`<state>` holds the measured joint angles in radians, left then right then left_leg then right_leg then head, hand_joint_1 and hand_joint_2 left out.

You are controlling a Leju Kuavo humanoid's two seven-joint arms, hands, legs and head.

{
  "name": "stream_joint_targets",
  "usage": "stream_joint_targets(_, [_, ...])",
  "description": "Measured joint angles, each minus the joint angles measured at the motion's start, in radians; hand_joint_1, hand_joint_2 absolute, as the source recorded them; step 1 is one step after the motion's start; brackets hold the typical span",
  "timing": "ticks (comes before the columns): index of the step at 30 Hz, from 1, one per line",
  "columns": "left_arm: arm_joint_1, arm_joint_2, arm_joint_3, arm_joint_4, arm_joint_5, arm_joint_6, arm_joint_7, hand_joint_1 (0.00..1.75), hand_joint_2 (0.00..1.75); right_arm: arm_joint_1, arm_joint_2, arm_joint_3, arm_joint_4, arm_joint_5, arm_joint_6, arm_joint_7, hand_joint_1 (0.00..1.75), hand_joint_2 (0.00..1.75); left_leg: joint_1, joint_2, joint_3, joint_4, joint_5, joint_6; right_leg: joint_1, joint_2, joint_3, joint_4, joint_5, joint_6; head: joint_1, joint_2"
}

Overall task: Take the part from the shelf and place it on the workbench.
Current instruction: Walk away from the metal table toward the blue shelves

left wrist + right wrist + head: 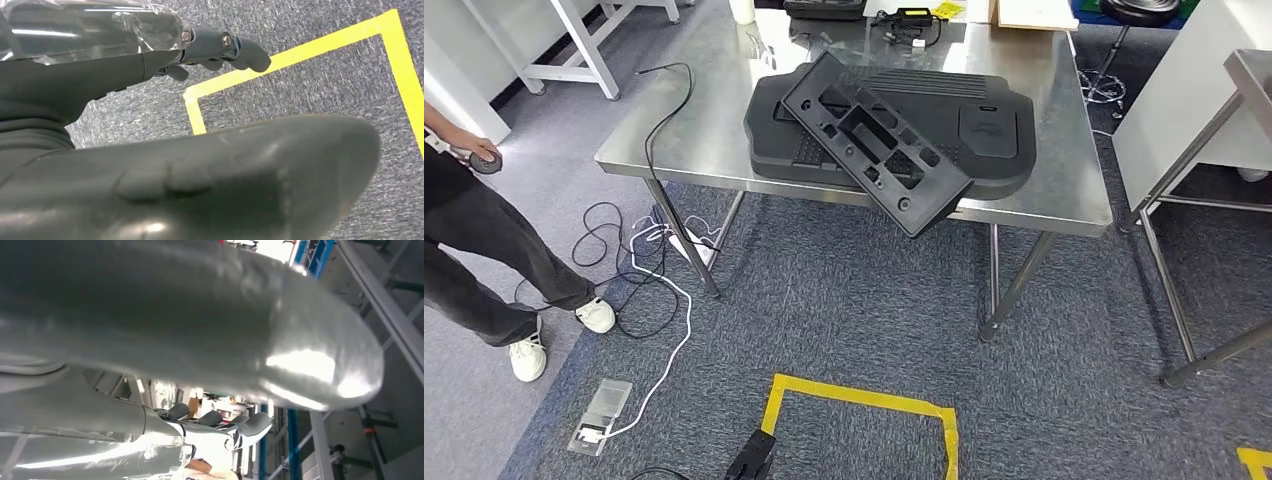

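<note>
my left hand (210, 165) hangs low at my side over the carpet, holding nothing; the thumb is straight and the dark fingers (225, 47) are stretched out, apart from it. just past the fingertips lies a yellow tape square (295, 57) marked on the floor. in the head view the hand's tip (751, 455) peeks in at the near edge, beside the same tape (864, 400).

my right hand (200, 340) is also bare. thumb stretched out, fingers (220, 422) lightly curled but closed on nothing. beyond it i see blue uprights and metal framing, blurred; could be shelving, i cannot say for sure.

the parts: two black moulded plastic panels on the steel counter (694, 130), well ahead of both hands and out of reach. the upper part (874, 145) is long and narrow with a grid of rectangular pockets; it lies slanted across the lower, wider part (984, 130) and touches it. its near corner juts past the counter's front edge, toward me.

judgement: a placement looks finished, both hands free and withdrawn. this reads as the gap between cycles, or the end of the task. if more parts remain, the next move calls for turning to the shelf and reaching in with both hands spread. the panel is wide, flat and likely light but awkward for one hand.

risk: the overhanging corner could tip or slide if nudged.

a person (474, 260) stands off beyond my left hand, near loose cables (659, 290) on the floor.
</note>
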<state>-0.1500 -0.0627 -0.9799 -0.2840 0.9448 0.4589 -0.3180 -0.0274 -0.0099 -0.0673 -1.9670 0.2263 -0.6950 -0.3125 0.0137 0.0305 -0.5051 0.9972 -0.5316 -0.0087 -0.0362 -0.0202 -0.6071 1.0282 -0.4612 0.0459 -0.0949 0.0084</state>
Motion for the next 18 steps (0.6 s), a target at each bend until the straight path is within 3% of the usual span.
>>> stream_joint_targets(3, [0.0, 0.0, 0.0, 0.001, 0.0, 0.004, -0.001, 0.0, 0.0, 0.001, -0.005, 0.002, 0.0, -0.005, 0.0, 0.003, 0.0, 0.0, 0.005, 0.004, 0.005, 0.008, -0.012, -0.016, 0.009, 0.015, -0.001, 0.004, -0.012, -0.029, -0.006, 0.0])
stream_joint_targets(5, [-0.002, -0.001, 0.0, 0.001, 0.0, 0.004, -0.001, 0.0, 0.0, 0.0, -0.007, 0.003, -0.001, -0.007, 0.0, 0.002, 0.0, 0.0, 0.008, -0.001, -0.008, 0.051, -0.042, -0.022, 0.011, 0.022, 0.002, 0.004, -0.015, -0.042, -0.008, 0.0])
stream_joint_targets(8, [0.0, -0.001, 0.0, 0.001, 0.001, 0.004, -0.001, 0.0, 0.0, -0.001, -0.008, 0.004, -0.001, -0.008, 0.0, 0.002, 0.0, 0.0, 0.004, -0.014, -0.106, 0.245, -0.127, -0.018, 0.019, 0.035, 0.005, 0.004, -0.018, -0.052, -0.011, 0.0])
stream_joint_targets(9, [0.002, -0.001, 0.0, 0.001, 0.001, 0.004, -0.001, 0.0, 0.0, -0.001, -0.009, 0.004, -0.001, -0.008, 0.0, 0.002, 0.0, 0.0, 0.001, -0.016, -0.138, 0.298, -0.138, -0.014, 0.024, 0.042, 0.006, 0.004, -0.019, -0.055, -0.011, 0.0])
stream_joint_targets(10, [0.003, -0.001, 0.0, 0.001, 0.002, 0.004, -0.001, 0.0, 0.0, -0.001, -0.009, 0.005, -0.001, -0.008, 0.0, 0.001, 0.0, 0.0, -0.003, -0.019, -0.154, 0.315, -0.129, -0.007, 0.027, 0.05, 0.008, 0.004, -0.021, -0.057, -0.012, 0.0])
stream_joint_targets(11, [0.004, -0.001, 0.0, 0.001, 0.003, 0.005, -0.001, 0.0, 0.0, -0.001, -0.009, 0.005, -0.001, -0.007, 0.0, 0.0, 0.0, 0.0, -0.008, -0.023, -0.152, 0.293, -0.1, 0.001, 0.03, 0.056, 0.012, 0.004, -0.022, -0.059, -0.012, 0.0])
stream_joint_targets(14, [0.004, -0.001, 0.0, 0.001, 0.005, 0.006, -0.001, 0.0, 0.0, -0.001, -0.009, 0.007, -0.001, 0.02, 0.0, -0.005, 0.0, 0.0, -0.026, -0.044, -0.083, 0.103, 0.014, 0.029, 0.034, 0.072, 0.024, 0.004, -0.029, -0.063, -0.01, 0.0])
stream_joint_targets(15, [0.004, -0.001, 0.0, 0.001, 0.006, 0.006, -0.001, 0.0, 0.0, -0.001, -0.009, 0.007, -0.001, 0.031, 0.0, -0.005, 0.0, 0.0, -0.03, -0.051, -0.068, 0.061, 0.029, 0.034, 0.033, 0.076, 0.025, 0.004, -0.029, -0.061, -0.01, 0.0])
stream_joint_targets(18, [0.002, -0.001, 0.0, 0.001, 0.009, 0.01, -0.002, 0.0, 0.0, 0.0, -0.009, 0.007, -0.001, 0.047, 0.0, -0.003, 0.0, 0.0, -0.033, -0.052, -0.061, 0.03, 0.031, 0.037, 0.031, 0.082, 0.021, 0.0, -0.028, -0.047, -0.012, 0.0])
